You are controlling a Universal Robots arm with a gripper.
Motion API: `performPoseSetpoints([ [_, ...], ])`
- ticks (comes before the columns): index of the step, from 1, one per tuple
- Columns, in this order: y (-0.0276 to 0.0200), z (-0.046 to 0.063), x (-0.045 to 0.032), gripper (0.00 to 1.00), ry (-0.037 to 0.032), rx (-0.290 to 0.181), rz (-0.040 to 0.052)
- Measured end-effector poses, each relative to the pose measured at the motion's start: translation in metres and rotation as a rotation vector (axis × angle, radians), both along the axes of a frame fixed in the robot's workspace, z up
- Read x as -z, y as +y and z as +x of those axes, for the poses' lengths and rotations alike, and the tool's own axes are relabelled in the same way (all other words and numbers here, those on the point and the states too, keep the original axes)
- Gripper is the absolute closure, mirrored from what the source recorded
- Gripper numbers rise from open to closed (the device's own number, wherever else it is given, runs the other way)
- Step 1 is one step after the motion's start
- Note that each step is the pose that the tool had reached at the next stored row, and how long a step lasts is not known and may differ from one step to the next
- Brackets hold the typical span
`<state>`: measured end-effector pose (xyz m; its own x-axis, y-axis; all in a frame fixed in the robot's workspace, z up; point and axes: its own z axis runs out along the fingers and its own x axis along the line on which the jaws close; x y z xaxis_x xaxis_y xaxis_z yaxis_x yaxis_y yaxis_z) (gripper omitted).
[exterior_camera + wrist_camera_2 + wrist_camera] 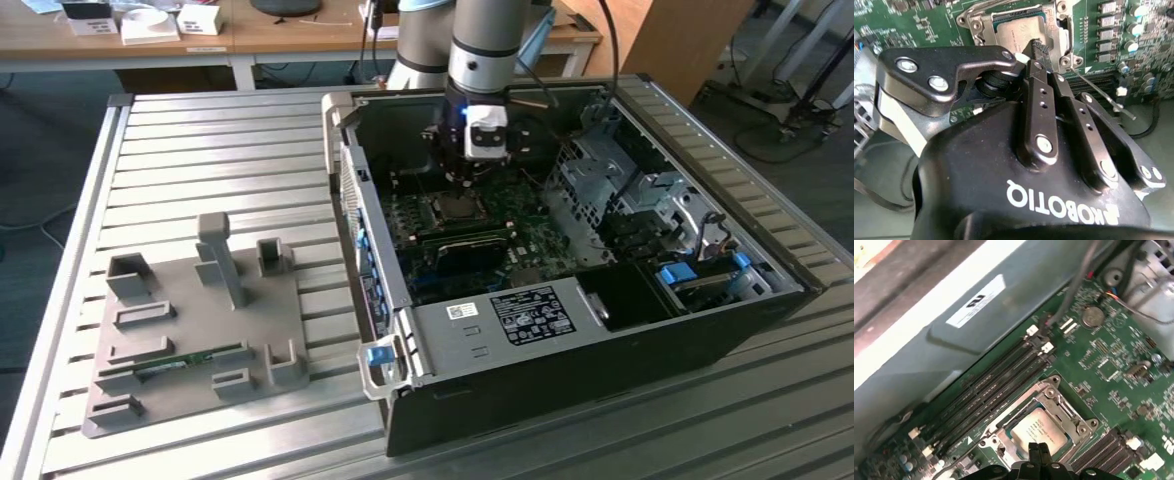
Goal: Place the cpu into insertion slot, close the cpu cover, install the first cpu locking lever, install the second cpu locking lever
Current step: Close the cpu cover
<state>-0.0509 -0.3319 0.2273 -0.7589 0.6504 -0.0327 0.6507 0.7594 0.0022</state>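
The cpu point(1036, 432) point(1016, 32) lies silver-grey in the insertion slot point(461, 210) on the green motherboard inside the black case. The cpu cover point(1066, 415) point(1061, 37) lies flat around it as a metal frame. My gripper point(1039, 451) point(1035, 50) point(474, 172) hangs right over the cpu's edge, its two black fingers pressed together, shut with nothing between them. A thin wire locking lever point(1099, 91) sticks out free from the socket's corner, over the memory slots. Another lever point(985, 7) runs along the opposite side of the socket.
Long black memory slots point(989, 385) run beside the socket. The case's walls point(350, 200) and drive cage point(627, 190) close in around the board. On the exterior view's left, a grey fixture plate point(187, 330) with upright blocks rests on the slatted metal table point(200, 150).
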Motion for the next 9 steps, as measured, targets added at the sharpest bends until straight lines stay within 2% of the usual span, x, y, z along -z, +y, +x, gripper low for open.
performPoseSetpoints([
  [9,0.0000,0.0000,0.0011,0.90,0.0000,-0.154,0.0008],
])
